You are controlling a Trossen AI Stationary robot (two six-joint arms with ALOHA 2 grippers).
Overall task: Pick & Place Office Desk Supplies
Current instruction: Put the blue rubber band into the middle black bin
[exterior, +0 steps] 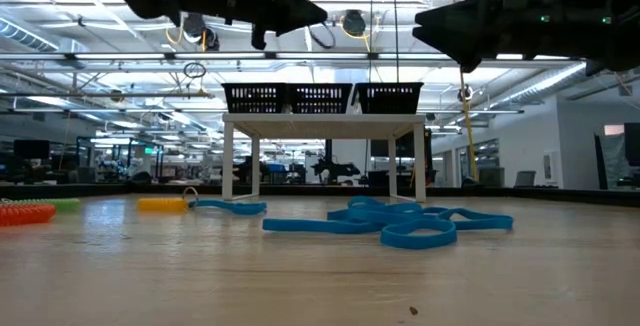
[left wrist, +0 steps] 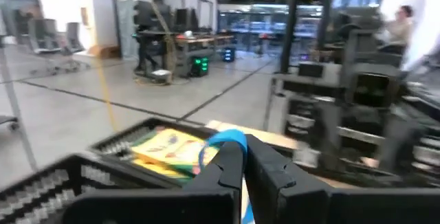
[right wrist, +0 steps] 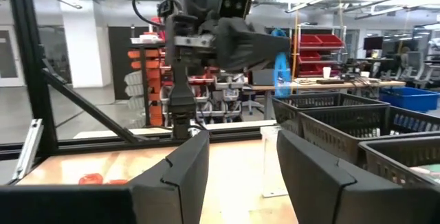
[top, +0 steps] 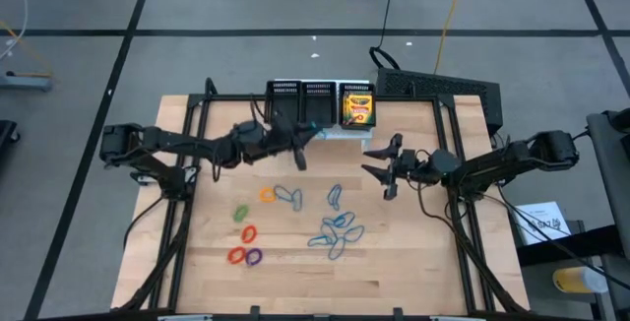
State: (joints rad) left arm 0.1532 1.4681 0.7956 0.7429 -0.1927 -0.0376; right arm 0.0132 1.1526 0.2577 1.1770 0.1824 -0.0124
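Observation:
My left gripper (top: 301,144) hovers beside the near wall of the black mesh organiser (top: 300,97), shut on a thin blue loop (left wrist: 227,139). The right wrist view also shows that loop (right wrist: 282,73) hanging from the fingers. Yellow-and-green crayon boxes (top: 358,107) sit in the organiser's right compartment. My right gripper (top: 381,169) is open, raised over the table right of centre, and touches nothing. Several blue loops (top: 336,229) lie flat in a heap near the table's middle. Orange (top: 267,195), green (top: 240,211), red (top: 236,255) and purple (top: 254,256) loops lie left of them. My left gripper pinches the blue loop between its two fingertips (left wrist: 230,157), at the loop's upper part (right wrist: 278,58). The loop is lifted clear of the table and hangs below the fingers, level with the organiser's rim. Its far curve (left wrist: 232,136) sticks out past the fingertips.
The organiser stands on a small white stand (exterior: 320,121) at the table's far edge. A black box (top: 443,90) sits at the far right corner. Black frame rails (top: 187,213) run along the table's left and right sides. Bare wood lies along the near edge.

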